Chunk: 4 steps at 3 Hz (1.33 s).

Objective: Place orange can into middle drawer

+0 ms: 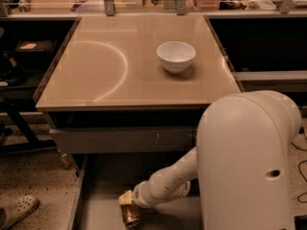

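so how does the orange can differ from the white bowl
The orange can is shiny golden-orange, the white bowl plain white. The orange can is narrower than the white bowl. The orange can is down in the middle drawer at the gripper; the white bowl stands on the tabletop.

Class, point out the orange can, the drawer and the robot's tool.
orange can (130,217), camera view, shiny side.
drawer (98,210), camera view, bare floor left of can.
tool (127,202), camera view, in the drawer, at the can's top.

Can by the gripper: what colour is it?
The can is golden-orange, camera view; the gripper is at its top.
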Available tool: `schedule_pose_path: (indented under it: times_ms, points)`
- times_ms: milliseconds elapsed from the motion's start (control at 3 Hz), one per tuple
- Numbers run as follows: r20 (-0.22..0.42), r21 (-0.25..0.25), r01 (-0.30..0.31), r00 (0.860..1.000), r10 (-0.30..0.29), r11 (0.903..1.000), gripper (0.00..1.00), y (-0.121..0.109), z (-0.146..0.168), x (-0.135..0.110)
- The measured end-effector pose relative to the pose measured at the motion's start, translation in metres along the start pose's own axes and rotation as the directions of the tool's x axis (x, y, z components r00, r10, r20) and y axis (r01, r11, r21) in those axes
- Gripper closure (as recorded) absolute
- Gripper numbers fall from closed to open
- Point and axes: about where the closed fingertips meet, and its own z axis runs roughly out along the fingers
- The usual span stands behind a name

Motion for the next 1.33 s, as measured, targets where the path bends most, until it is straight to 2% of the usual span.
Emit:
schedule_pose_path:
  times_ms: [333, 667, 1000, 1333]
  points:
    - [0.015, 0.012, -0.048, 0.999, 0.048, 0.9988, 1.00, -0.0119, 0.0179, -0.0053]
    - [0.016, -0.007, -0.088, 0.996, 0.089, 0.9961, 1.00, -0.0195, 0.0275, -0.0078]
    - [0.018, -0.007, -0.092, 0.996, 0.092, 0.9957, 0.81, -0.0207, 0.0277, -0.0082]
    - [0.018, -0.007, -0.092, 0.996, 0.092, 0.9957, 0.59, -0.0207, 0.0277, -0.0082]
